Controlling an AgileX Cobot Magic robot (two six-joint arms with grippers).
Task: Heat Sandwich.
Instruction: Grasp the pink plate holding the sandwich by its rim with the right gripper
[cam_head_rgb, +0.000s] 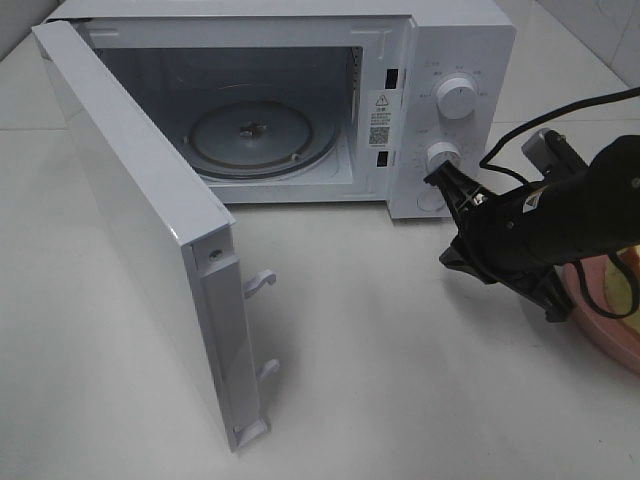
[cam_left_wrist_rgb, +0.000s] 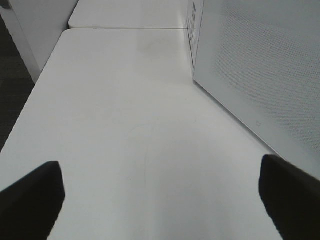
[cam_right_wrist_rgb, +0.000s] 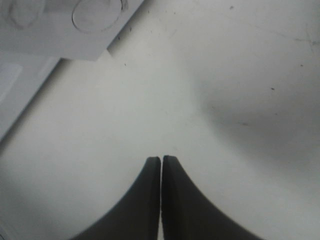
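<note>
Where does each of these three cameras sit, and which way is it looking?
Exterior high: mounted high in front, looking down on the open microwave, table and pink plate; the right gripper shows.
Left wrist: rides behind the left gripper, looking along the table beside the microwave's perforated side; gripper wide open.
Right wrist: rides behind the right gripper, looking down at the table by the microwave's control panel; gripper shut.
All three share microwave and table.
</note>
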